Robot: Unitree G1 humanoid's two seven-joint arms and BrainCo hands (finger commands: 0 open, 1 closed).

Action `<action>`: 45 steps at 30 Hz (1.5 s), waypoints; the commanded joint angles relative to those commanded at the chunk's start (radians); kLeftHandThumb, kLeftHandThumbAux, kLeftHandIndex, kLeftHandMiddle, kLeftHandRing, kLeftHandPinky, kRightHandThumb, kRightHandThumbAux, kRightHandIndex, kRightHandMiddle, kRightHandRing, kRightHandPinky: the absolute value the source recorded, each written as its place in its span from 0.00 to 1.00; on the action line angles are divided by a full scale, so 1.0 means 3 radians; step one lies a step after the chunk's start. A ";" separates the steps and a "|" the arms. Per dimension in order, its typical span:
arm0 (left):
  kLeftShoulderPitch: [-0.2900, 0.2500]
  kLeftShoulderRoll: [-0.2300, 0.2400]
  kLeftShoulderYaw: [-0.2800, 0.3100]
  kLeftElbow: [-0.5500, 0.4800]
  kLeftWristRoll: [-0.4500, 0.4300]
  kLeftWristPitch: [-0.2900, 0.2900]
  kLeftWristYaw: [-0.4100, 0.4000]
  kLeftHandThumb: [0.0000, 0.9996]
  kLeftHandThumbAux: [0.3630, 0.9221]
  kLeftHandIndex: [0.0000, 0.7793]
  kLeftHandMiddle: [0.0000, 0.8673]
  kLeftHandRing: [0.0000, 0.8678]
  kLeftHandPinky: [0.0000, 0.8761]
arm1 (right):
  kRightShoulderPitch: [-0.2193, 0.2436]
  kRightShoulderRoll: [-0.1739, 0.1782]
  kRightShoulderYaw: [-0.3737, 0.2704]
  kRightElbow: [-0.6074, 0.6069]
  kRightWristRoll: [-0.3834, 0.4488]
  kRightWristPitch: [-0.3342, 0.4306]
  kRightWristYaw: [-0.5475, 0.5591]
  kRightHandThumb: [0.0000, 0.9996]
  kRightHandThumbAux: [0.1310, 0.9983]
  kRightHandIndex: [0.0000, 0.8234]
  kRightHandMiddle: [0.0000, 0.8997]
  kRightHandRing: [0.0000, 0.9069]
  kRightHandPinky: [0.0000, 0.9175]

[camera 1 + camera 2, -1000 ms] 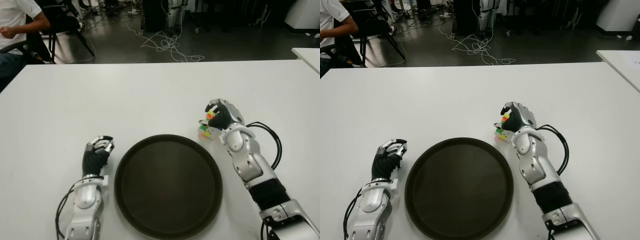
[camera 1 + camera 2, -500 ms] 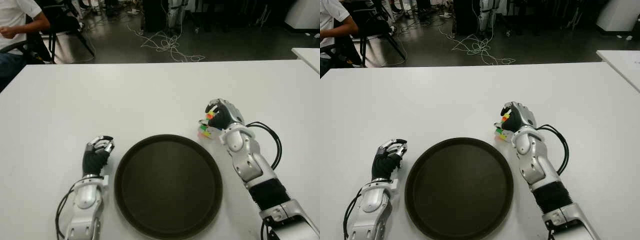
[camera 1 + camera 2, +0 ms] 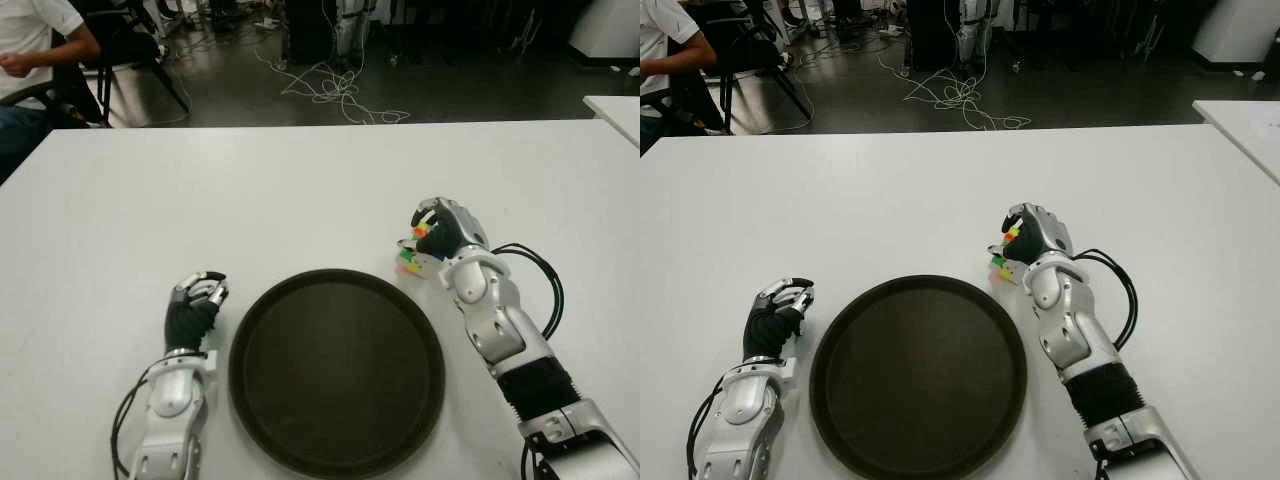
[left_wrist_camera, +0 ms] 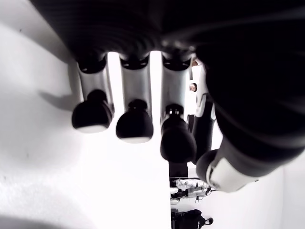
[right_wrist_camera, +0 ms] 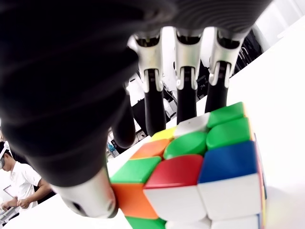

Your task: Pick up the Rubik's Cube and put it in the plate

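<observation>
- The Rubik's Cube (image 3: 410,262) is seen on the white table (image 3: 300,190), just off the plate's rim at about 1 o'clock from the plate's centre — outside the plate, not in it.
- In the right wrist view the cube (image 5: 200,176) is shown with red, green, orange, blue, yellow and white stickers; its lower face appears to be close to the tabletop, though contact cannot be confirmed.
- The right hand (image 3: 440,232) is curled around the cube: three fingers (image 5: 187,90) are draped over its far side and the thumb (image 5: 90,191) is pressed at its near corner, so the cube is pinched between them.
- The right forearm (image 3: 505,340) is laid out from the hand toward 5 o'clock, with a black cable (image 3: 545,275) looped beside it.
- The plate (image 3: 337,370) — round, dark and with nothing in it — is placed between the two arms, near the table's front edge.
- The left hand (image 3: 195,305) is shown just beside the plate at 9 o'clock; its fingers (image 4: 134,126) are bent loosely inward and nothing is held in them.
- At 11 o'clock, beyond the table's far corner, a seated person (image 3: 35,50) in a white shirt is partly visible.
- Loose cables (image 3: 335,90) are spread on the dark floor beyond the table at 12 o'clock.
</observation>
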State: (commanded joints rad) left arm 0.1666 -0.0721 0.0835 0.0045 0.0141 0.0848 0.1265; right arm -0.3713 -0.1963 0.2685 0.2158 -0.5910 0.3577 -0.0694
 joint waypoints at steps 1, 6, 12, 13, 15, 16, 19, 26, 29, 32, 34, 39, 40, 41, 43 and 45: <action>0.0003 0.0002 -0.0004 -0.0007 -0.0002 0.0003 -0.0007 0.71 0.61 0.57 0.95 0.96 0.94 | 0.0001 -0.0002 0.0001 -0.0001 0.0000 -0.0002 0.0001 0.26 0.87 0.79 0.87 0.88 0.86; 0.0012 0.0004 -0.0011 -0.0034 -0.0007 0.0036 -0.0017 0.71 0.61 0.57 0.95 0.96 0.94 | 0.0010 -0.0002 -0.0004 -0.0012 0.0007 -0.0008 0.0004 0.26 0.87 0.80 0.87 0.89 0.87; 0.0014 0.0011 -0.0020 -0.0042 0.0019 0.0058 -0.0003 0.71 0.61 0.57 0.95 0.96 0.94 | 0.0014 0.0002 -0.0013 -0.0014 0.0017 -0.0019 -0.0004 0.28 0.87 0.80 0.87 0.88 0.87; 0.0015 0.0011 -0.0021 -0.0043 0.0023 0.0061 -0.0001 0.71 0.61 0.57 0.95 0.96 0.94 | 0.0014 0.0002 -0.0013 -0.0014 0.0018 -0.0020 -0.0006 0.29 0.86 0.80 0.88 0.89 0.87; 0.0014 0.0011 -0.0021 -0.0045 0.0026 0.0067 0.0002 0.71 0.61 0.57 0.95 0.95 0.94 | 0.0014 0.0003 -0.0014 -0.0010 0.0018 -0.0022 -0.0012 0.28 0.86 0.81 0.88 0.89 0.88; 0.0014 0.0011 -0.0021 -0.0046 0.0027 0.0070 0.0002 0.71 0.61 0.57 0.94 0.95 0.93 | 0.0014 0.0004 -0.0015 -0.0009 0.0018 -0.0022 -0.0014 0.28 0.86 0.81 0.88 0.89 0.88; 0.0013 0.0008 -0.0021 -0.0047 0.0036 0.0072 0.0013 0.71 0.61 0.57 0.94 0.95 0.94 | 0.0013 0.0009 -0.0018 -0.0010 0.0020 -0.0019 -0.0014 0.26 0.86 0.82 0.88 0.89 0.88; 0.0011 -0.0024 -0.0011 -0.0049 0.0040 0.0087 0.0069 0.71 0.61 0.57 0.95 0.96 0.95 | 0.0012 -0.0003 0.0003 -0.0012 -0.0018 -0.0008 -0.0027 0.25 0.87 0.82 0.89 0.90 0.88; 0.0010 -0.0027 -0.0009 -0.0042 0.0029 0.0080 0.0076 0.71 0.61 0.57 0.95 0.96 0.95 | 0.0011 -0.0004 0.0006 -0.0008 -0.0024 -0.0010 -0.0034 0.26 0.86 0.82 0.89 0.90 0.88; 0.0008 -0.0028 -0.0005 -0.0028 0.0009 0.0047 0.0064 0.71 0.61 0.57 0.94 0.96 0.94 | 0.0009 0.0000 -0.0002 -0.0002 -0.0014 -0.0016 -0.0039 0.26 0.86 0.83 0.89 0.90 0.89; 0.0010 -0.0027 -0.0005 -0.0025 0.0002 0.0030 0.0057 0.71 0.61 0.57 0.94 0.96 0.94 | 0.0008 0.0003 -0.0006 -0.0004 -0.0008 -0.0009 -0.0035 0.26 0.86 0.84 0.89 0.90 0.89; 0.0018 -0.0021 -0.0007 -0.0017 -0.0006 0.0009 0.0047 0.71 0.61 0.57 0.94 0.96 0.95 | 0.0008 0.0015 -0.0021 -0.0014 0.0001 0.0010 -0.0043 0.21 0.88 0.83 0.88 0.89 0.87; 0.0019 -0.0017 -0.0007 -0.0012 -0.0006 0.0005 0.0045 0.71 0.61 0.57 0.94 0.96 0.95 | 0.0009 0.0018 -0.0027 -0.0021 0.0004 0.0014 -0.0045 0.20 0.88 0.83 0.88 0.89 0.87; 0.0019 -0.0014 -0.0008 -0.0008 -0.0005 0.0002 0.0043 0.71 0.61 0.57 0.95 0.96 0.95 | 0.0010 0.0020 -0.0031 -0.0026 0.0006 0.0017 -0.0045 0.19 0.88 0.84 0.88 0.89 0.87; 0.0019 -0.0007 -0.0014 -0.0003 0.0001 -0.0005 0.0037 0.71 0.61 0.57 0.95 0.96 0.94 | 0.0014 0.0026 -0.0041 -0.0039 0.0012 0.0020 -0.0051 0.17 0.88 0.85 0.89 0.90 0.88; 0.0016 0.0002 -0.0017 0.0007 0.0008 -0.0014 0.0032 0.71 0.61 0.57 0.94 0.96 0.94 | 0.0018 0.0032 -0.0052 -0.0052 0.0016 0.0019 -0.0062 0.15 0.88 0.86 0.89 0.90 0.88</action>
State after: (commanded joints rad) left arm 0.1713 -0.0713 0.0783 0.0066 0.0165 0.0807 0.1361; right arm -0.3658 -0.1868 0.2529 0.2003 -0.5862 0.3632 -0.0879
